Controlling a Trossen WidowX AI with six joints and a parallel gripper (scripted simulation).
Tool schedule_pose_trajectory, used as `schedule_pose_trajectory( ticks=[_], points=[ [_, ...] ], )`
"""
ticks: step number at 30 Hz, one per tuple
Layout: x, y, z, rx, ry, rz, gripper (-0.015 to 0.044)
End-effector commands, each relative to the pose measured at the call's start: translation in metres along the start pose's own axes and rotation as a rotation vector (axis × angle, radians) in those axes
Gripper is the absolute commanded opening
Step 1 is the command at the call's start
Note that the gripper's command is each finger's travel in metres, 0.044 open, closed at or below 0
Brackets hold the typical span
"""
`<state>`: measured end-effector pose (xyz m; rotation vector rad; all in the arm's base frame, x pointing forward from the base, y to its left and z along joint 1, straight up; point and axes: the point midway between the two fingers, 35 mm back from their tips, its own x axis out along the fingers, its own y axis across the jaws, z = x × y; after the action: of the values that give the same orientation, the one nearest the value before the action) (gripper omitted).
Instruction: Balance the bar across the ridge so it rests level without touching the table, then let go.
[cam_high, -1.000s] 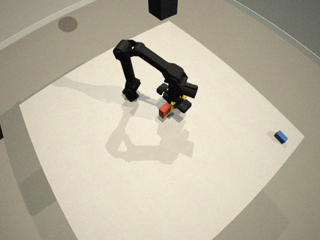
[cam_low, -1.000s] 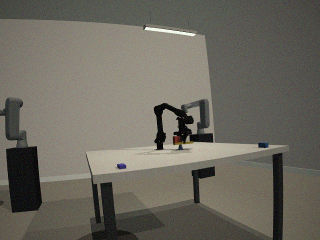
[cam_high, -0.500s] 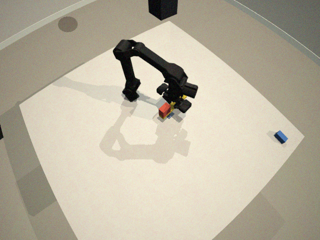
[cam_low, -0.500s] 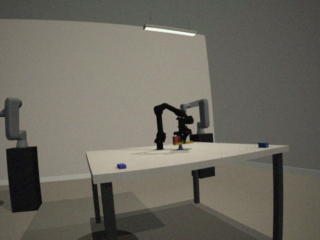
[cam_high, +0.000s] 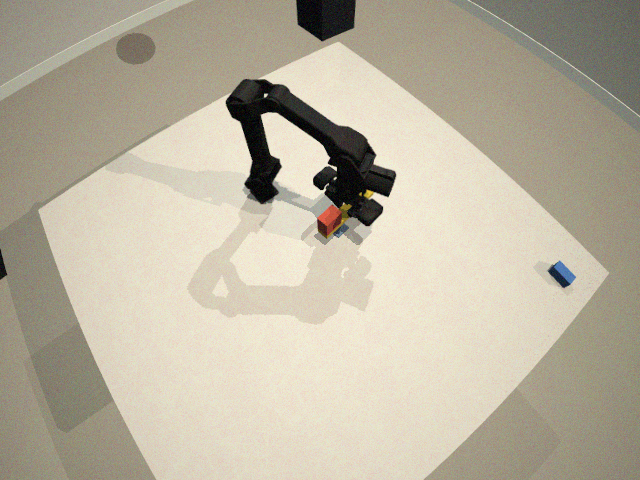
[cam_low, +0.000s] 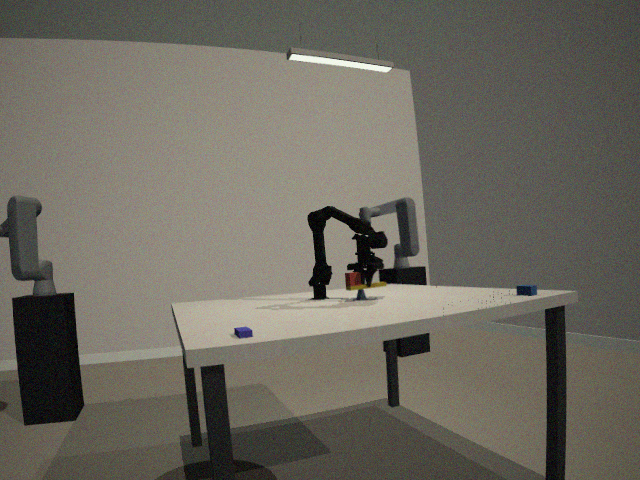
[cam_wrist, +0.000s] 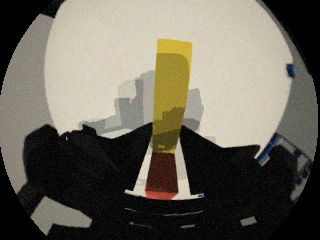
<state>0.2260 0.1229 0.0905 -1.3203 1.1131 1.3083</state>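
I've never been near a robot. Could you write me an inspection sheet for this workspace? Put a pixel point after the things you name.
Surface: pale table (cam_high: 413, 335) (cam_low: 310, 322) (cam_wrist: 100, 60), shadows across it.
Job's things: yellow bar (cam_high: 345, 209) (cam_low: 378, 284) (cam_wrist: 171, 85) above a blue ridge (cam_high: 340, 230) (cam_low: 361, 295); red block (cam_high: 329, 220) (cam_low: 353, 280) (cam_wrist: 164, 172) at one end. Exact level: cannot tell.
Clutter: blue block (cam_high: 561, 273) (cam_low: 526, 290) (cam_wrist: 290, 70) and purple block (cam_low: 243, 332), each near a table edge.
Gripper: the gripper (cam_high: 351, 210) (cam_low: 368, 284) (cam_wrist: 166, 127) has fingers either side of the bar; grip or release unclear.
Cables: nothing seen on the table.
Surroundings: two grey arms (cam_low: 24, 237) (cam_low: 408, 227) on black pedestals, hanging light (cam_low: 340, 62).
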Motion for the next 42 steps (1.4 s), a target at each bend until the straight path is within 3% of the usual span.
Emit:
schedule_pose_trajectory(
  ticks=[1, 10, 20, 24, 32, 42],
  points=[
    [0.000, 0.000, 0.000, 0.000, 0.000, 0.000, 0.0185],
    [0.000, 0.000, 0.000, 0.000, 0.000, 0.000, 0.0185],
    [0.000, 0.000, 0.000, 0.000, 0.000, 0.000, 0.0440],
    [-0.008, -0.001, 0.001, 0.000, 0.000, 0.000, 0.0440],
    [-0.098, 0.000, 0.000, 0.000, 0.000, 0.000, 0.0440],
    [-0.100, 0.000, 0.000, 0.000, 0.000, 0.000, 0.0440]
  ],
)
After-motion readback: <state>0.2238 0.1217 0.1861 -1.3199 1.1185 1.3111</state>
